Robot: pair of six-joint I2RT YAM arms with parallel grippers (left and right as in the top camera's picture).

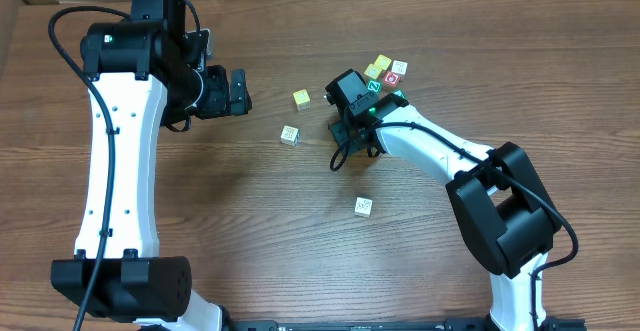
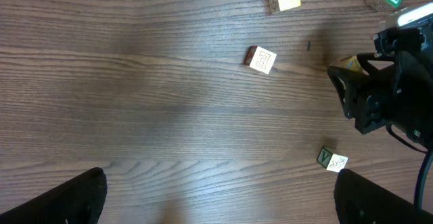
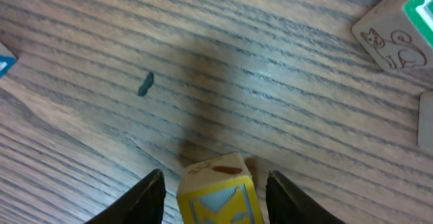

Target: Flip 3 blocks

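Your right claw (image 3: 214, 178) straddles the yellow-and-cream block (image 3: 218, 198), a square-edged wooden cube. Its black fingers (image 3: 145, 200) stand half closed with slim gaps on either side, and you cannot tell whether they grip. Your left claw (image 2: 220, 183) gapes fully and holds nothing. The cream block (image 1: 289, 135), faintly printed, lies near the right claw, on its left. The whitish block (image 1: 363, 206), grey-patterned with 1 teal face, sits well apart toward the arm bases on the grained wood table (image 1: 250, 221).
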